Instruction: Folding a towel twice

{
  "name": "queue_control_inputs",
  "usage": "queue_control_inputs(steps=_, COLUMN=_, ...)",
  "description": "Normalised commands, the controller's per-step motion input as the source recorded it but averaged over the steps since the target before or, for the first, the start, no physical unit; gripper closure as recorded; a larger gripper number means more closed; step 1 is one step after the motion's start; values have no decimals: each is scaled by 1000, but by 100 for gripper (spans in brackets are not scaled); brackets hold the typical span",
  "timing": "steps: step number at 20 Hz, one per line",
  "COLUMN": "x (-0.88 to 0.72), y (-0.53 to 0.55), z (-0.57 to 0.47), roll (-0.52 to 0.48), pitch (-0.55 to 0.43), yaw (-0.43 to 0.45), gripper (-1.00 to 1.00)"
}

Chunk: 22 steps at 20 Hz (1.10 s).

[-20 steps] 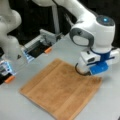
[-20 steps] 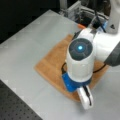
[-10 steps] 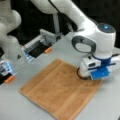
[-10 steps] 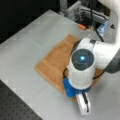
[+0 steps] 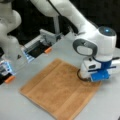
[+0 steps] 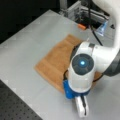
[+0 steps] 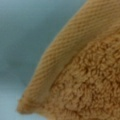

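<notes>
The towel (image 5: 60,91) lay flat and unfolded on the table (image 6: 30,45). The gripper (image 5: 86,79) sat low at its corner toward a front view's right. A clean fold called for a grip on the banded edge alone. Jaw opening could not be told.

A grey table (image 5: 35,110) – 2 orange tabs (image 5: 48,50) (image 5: 9,79) near its far edge.

Towel (image 7: 82,82): terry cloth, looped rough pile, matt; flat ribbed woven band at edge. Desk (image 6: 32,37): smooth matt grey. Arm shell (image 5: 100,45): glossy white plastic. Hand (image 5: 96,75): blue plastic housing.
</notes>
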Motion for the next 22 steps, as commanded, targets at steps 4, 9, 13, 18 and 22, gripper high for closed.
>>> queue_control_inputs(steps=4, x=237, y=86, z=-10, roll=-292, pitch=82, yaw=-25, gripper=-100)
queue_control_inputs(steps=9, x=192, y=85, z=-5, roll=-304, pitch=125, yaw=2, gripper=100)
queue_control_inputs(steps=13, x=173, y=90, z=17, roll=-302, pitch=153, yaw=7, gripper=100)
queue_control_inputs(steps=18, x=199, y=109, z=-15, roll=-325, pitch=187, yaw=-66, gripper=100)
queue_control_inputs(steps=22, x=242, y=132, z=-35, roll=-322, pitch=179, yaw=-122, gripper=100)
